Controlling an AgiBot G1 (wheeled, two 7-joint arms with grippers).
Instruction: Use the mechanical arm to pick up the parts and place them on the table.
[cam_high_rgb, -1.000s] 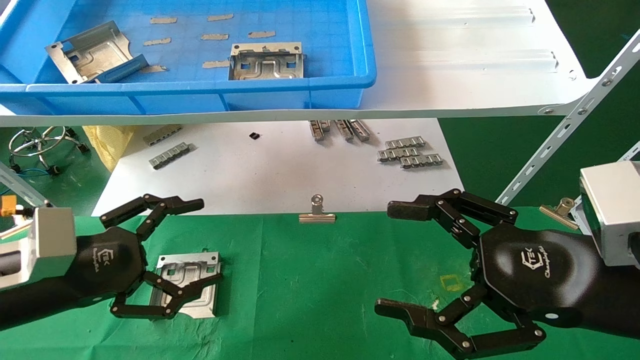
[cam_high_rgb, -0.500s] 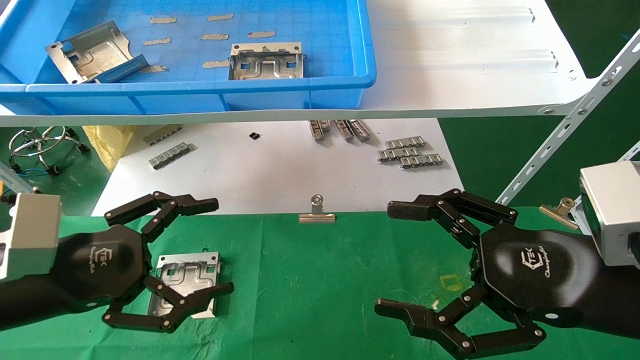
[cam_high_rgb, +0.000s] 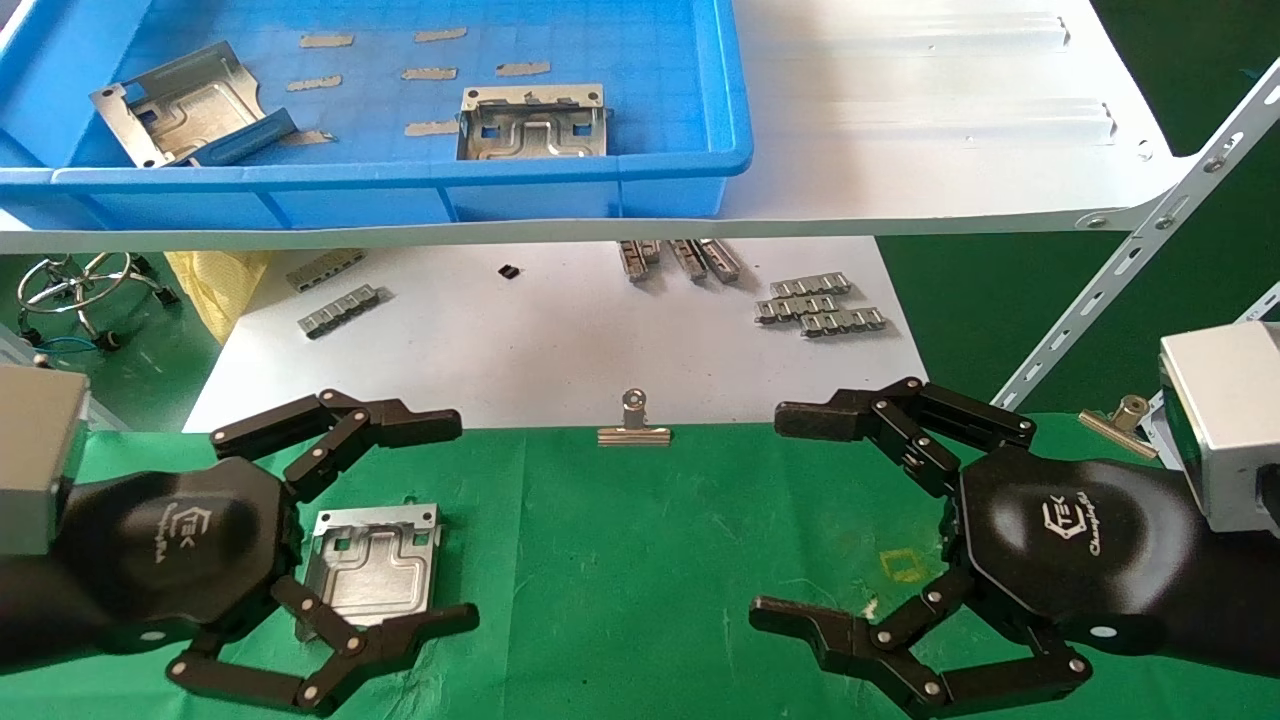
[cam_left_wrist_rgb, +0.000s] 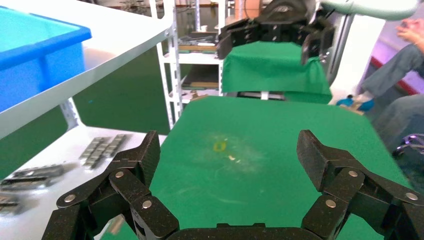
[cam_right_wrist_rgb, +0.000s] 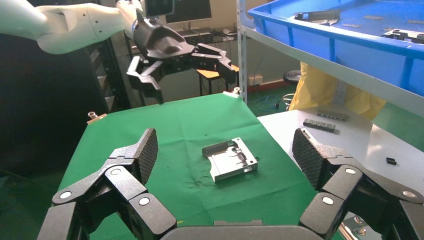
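Left gripper (cam_high_rgb: 440, 525) fingers spread wide, holding nothing, straddling the plate (cam_high_rgb: 372, 565) lying flat on the green table (cam_high_rgb: 640, 560). Right gripper (cam_high_rgb: 770, 515) open, empty, well apart; remaining plates (cam_high_rgb: 533, 122) sit nearer the left arm.

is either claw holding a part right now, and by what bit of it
Nothing is held. The left gripper hangs open above the part lying on the table; the right gripper is open too.

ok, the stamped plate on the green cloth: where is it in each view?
Head view: plate lies flat on the green cloth, between the open fingers of the left gripper.
Left wrist view: not in it.
Right wrist view: plate mid-frame on the cloth, with the left gripper above and beyond it.
Shared landmark: the blue bin.
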